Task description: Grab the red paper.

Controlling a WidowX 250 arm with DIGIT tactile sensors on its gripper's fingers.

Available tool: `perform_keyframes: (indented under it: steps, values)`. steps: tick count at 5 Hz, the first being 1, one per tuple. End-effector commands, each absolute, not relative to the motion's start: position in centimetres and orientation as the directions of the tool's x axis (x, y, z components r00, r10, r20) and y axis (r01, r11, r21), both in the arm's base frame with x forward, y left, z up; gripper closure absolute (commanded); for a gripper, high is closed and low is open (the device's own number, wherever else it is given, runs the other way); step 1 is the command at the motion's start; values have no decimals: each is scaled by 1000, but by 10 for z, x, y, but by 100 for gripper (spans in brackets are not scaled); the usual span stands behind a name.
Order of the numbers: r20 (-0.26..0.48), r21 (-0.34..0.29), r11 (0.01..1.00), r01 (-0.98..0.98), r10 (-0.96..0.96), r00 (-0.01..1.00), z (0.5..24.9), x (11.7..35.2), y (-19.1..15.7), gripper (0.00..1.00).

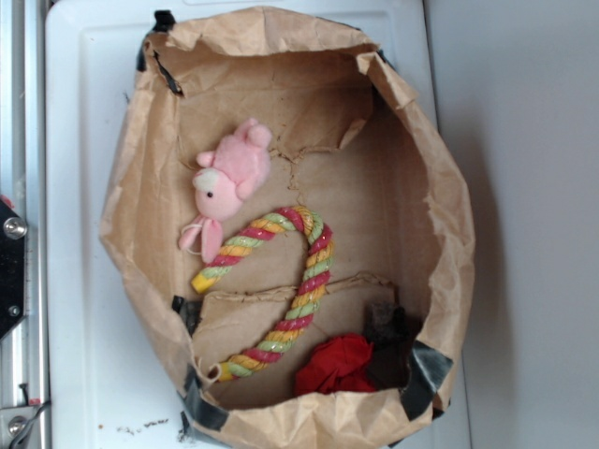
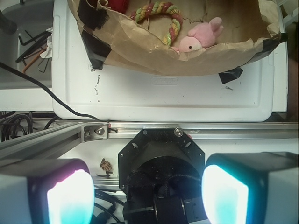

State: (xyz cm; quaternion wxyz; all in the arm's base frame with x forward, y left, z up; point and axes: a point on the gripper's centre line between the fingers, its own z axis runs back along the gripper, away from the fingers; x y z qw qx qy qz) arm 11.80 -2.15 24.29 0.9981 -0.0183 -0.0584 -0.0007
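Note:
The red paper (image 1: 335, 365) is a crumpled bright red wad in the near right corner of the open brown paper bag (image 1: 449, 215). In the wrist view only a sliver of the red paper (image 2: 119, 3) shows at the top edge, behind the bag wall (image 2: 187, 60). My gripper (image 2: 147, 196) is open, its two glowing pads far apart with nothing between them. It hangs over the black robot base (image 2: 161, 158), well outside the bag and far from the paper. The exterior view does not show the gripper.
A pink plush toy (image 1: 229, 173) and a striped rope cane (image 1: 281, 290) lie in the bag. A dark brown lump (image 1: 384, 323) sits right beside the red paper. The bag rests on a white board (image 2: 163, 93); a metal rail (image 2: 210, 130) crosses below it.

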Motion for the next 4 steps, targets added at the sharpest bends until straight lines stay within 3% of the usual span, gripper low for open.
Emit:
perform_keyframes:
  steps: [1,4]
  values:
    - [117,-37,999,4,1,993,243,118,-22,0]
    - [124,-24,997,-79,81,989,222,170,9,0]
